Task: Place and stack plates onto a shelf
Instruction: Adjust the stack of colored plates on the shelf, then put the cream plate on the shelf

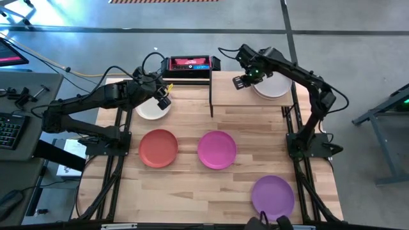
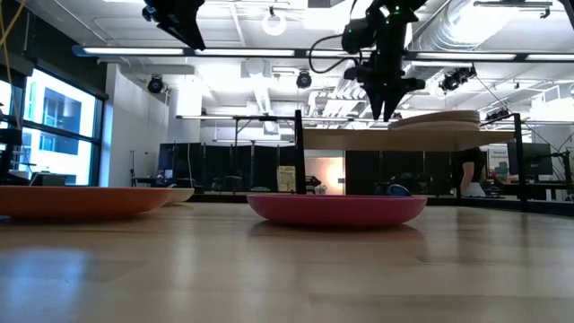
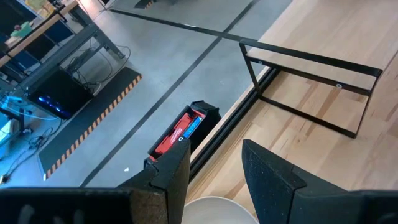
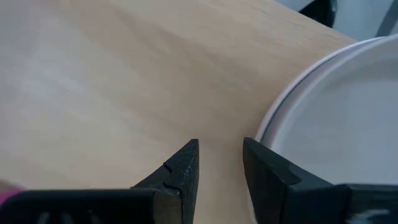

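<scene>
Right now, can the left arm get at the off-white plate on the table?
Probably yes. The left hand hangs part open well above the off-white plate, whose rim shows between its fingers in the wrist view. Nothing sits between them.

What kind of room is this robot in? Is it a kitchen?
Probably not a kitchen: it looks like a robot lab or workshop. There is a bare concrete floor with striped hazard tape, exposed ducts and strip lights overhead, and a desk with a keyboard beside the table.
</scene>
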